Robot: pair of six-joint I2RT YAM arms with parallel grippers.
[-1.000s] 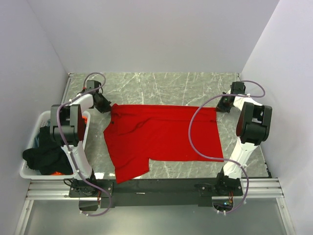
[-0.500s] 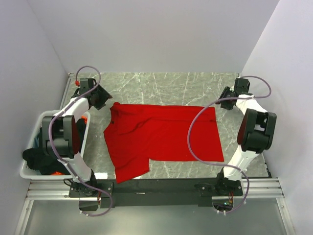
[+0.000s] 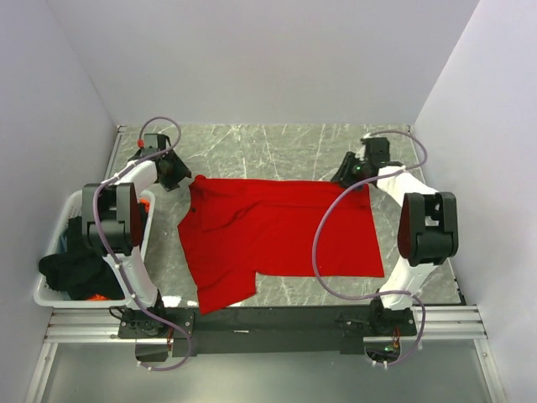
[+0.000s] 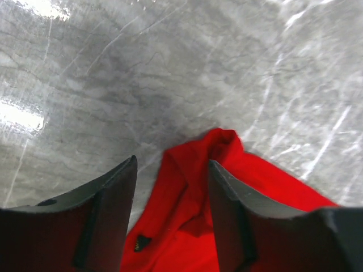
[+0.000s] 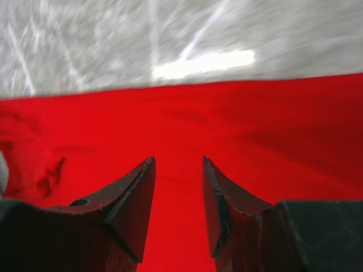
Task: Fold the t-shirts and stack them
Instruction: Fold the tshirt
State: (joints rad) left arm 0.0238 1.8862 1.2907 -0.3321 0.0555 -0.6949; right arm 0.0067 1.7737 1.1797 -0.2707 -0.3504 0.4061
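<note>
- Left claw [image 3: 172, 172], seen from the overhead camera, hangs at the far left corner of the red t-shirt [image 3: 277, 235], and the right claw [image 3: 348, 172] hangs at its far right corner. The shirt lies folded in half on the desk [image 3: 268, 143], with one sleeve trailing toward the near edge. Black t-shirts [image 3: 75, 264] sit heaped in the white basket [image 3: 52, 295] at the left (no folded pile shows anywhere).
- From the left wrist camera, the left claw [image 4: 172, 164] stands spread and pinches nothing. A rumpled peak of the red t-shirt [image 4: 244, 187] lies on the desk [image 4: 142, 73] just under the gap, and a small dark tag [image 4: 140, 242] shows near the left finger.
- From the right wrist camera (somewhat blurred), the right claw [image 5: 178, 161] is also spread and empty. It is poised over flat cloth of the red t-shirt [image 5: 283, 124], whose straight far edge runs just ahead, with bare desk [image 5: 113, 39] beyond it.
- I judge that the step in hand is the next fold of the red shirt, which looks already folded in half lengthwise.
- The next move calls for both claws to drop onto the far edge, close on it, and carry it toward the near side together so the fold stays square.
- The left corner is bunched, so that grip likely needs care to catch both layers.
</note>
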